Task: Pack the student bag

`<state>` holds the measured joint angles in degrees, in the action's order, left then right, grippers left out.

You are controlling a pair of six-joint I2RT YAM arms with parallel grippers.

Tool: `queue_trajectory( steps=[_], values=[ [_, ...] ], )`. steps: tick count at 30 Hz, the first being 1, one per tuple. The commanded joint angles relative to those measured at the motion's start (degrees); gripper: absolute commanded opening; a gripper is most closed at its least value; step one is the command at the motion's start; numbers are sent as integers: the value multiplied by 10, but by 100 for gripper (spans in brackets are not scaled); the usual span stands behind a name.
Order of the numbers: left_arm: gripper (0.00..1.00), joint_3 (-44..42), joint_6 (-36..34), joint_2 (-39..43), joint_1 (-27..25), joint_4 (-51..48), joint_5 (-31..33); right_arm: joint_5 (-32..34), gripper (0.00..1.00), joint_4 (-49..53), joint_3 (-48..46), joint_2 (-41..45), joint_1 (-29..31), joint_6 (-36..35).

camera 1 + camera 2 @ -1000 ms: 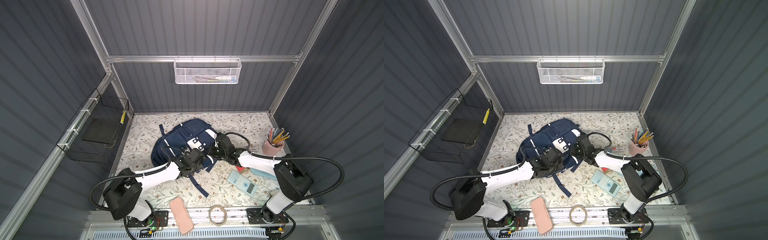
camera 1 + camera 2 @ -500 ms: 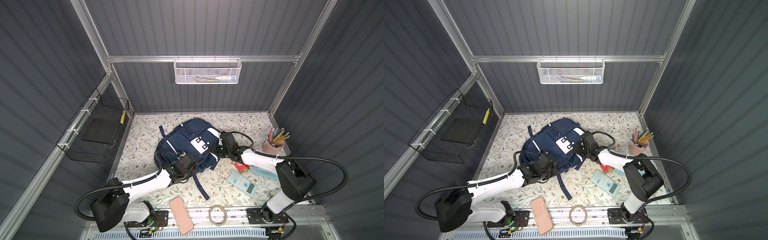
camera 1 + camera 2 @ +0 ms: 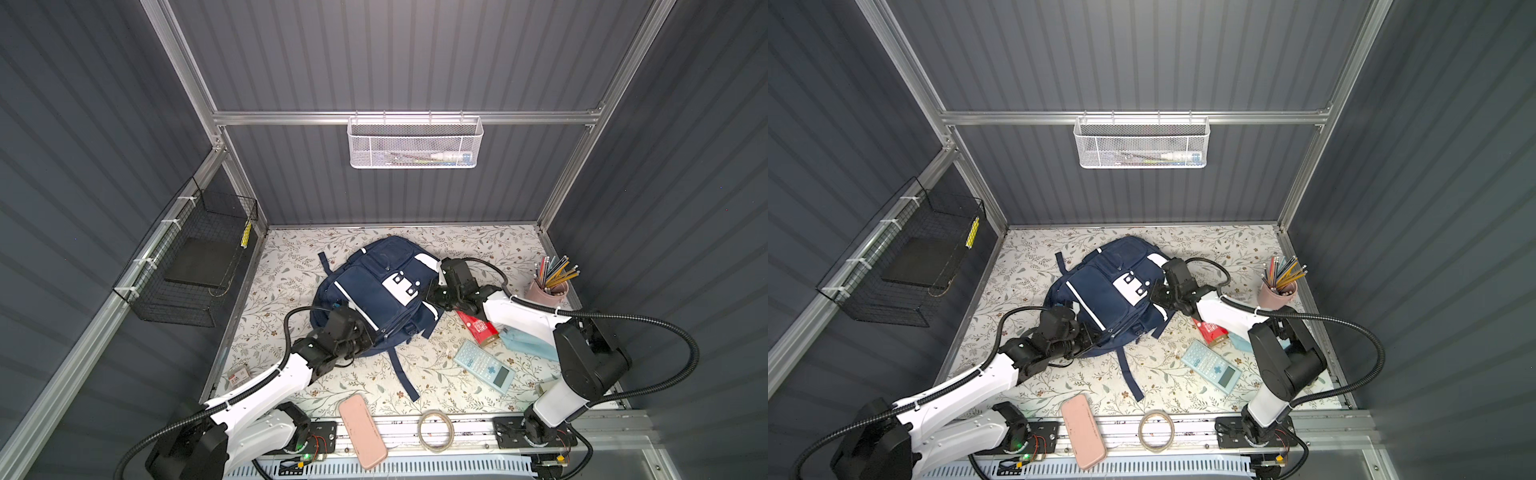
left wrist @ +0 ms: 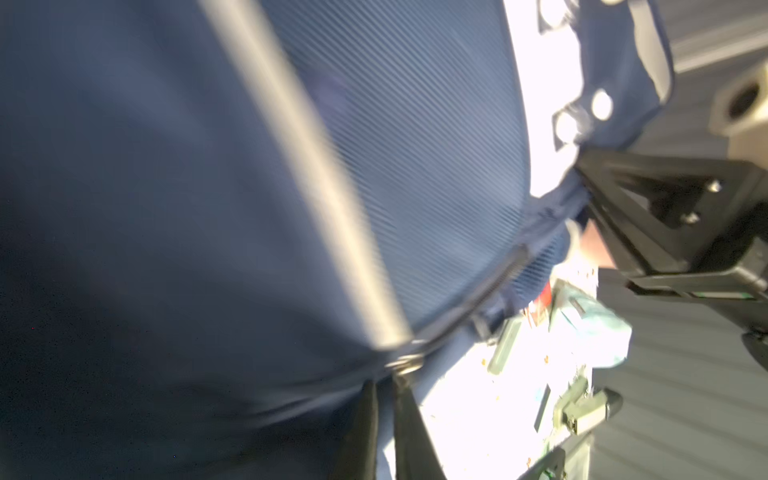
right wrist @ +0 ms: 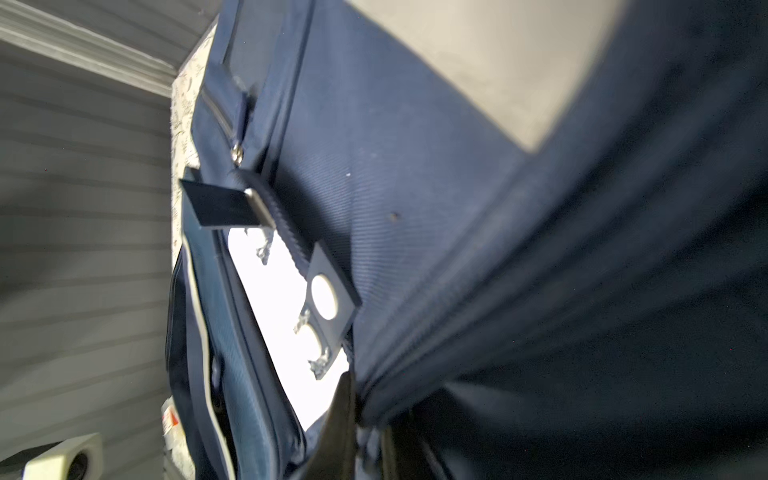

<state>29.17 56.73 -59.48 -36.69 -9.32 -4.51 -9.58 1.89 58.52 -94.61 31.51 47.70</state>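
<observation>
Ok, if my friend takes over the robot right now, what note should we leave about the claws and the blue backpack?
Grip: the left claw is shut, pinching the student bag by a zipper at its near edge. The right claw is shut on the bag's right edge.
Where: the bag lies mid-table, front pockets up.
Done: both claws hold the bag. What is inside cannot be seen.
Left: the calculator, red box, pink case and pencil cup lie outside. Probably open the bag and load them.
</observation>
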Motion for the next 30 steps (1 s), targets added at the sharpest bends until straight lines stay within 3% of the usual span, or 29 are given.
queue_trajectory(
  steps=[1,8,9,11,15,17,19,22,25,30],
  values=[
    [0,4,-54,2,9,-62,-52,60,0,28,54,-6,-40,-50],
    [0,20,-66,-19,9,45,-114,35,0,41,75,-5,-13,-74],
    [2,24,-66,-29,9,73,-134,25,0,28,63,-2,-13,-65],
    [21,37,-68,-50,9,131,-175,25,0,14,46,4,-13,-58],
    [31,114,-138,-95,-6,118,-173,29,0,16,36,6,-13,-60],
    [34,148,-171,-129,-12,100,-172,26,0,19,35,3,-13,-62],
    [33,149,-168,-168,-13,133,-215,27,0,20,36,4,-13,-63],
    [34,133,-161,-189,-35,168,-229,29,0,27,39,6,-14,-67],
    [39,129,-195,-197,-68,114,-188,29,0,25,40,3,-14,-67],
    [40,73,-217,-184,-72,97,-104,18,0,17,37,-4,-14,-61]
  ],
)
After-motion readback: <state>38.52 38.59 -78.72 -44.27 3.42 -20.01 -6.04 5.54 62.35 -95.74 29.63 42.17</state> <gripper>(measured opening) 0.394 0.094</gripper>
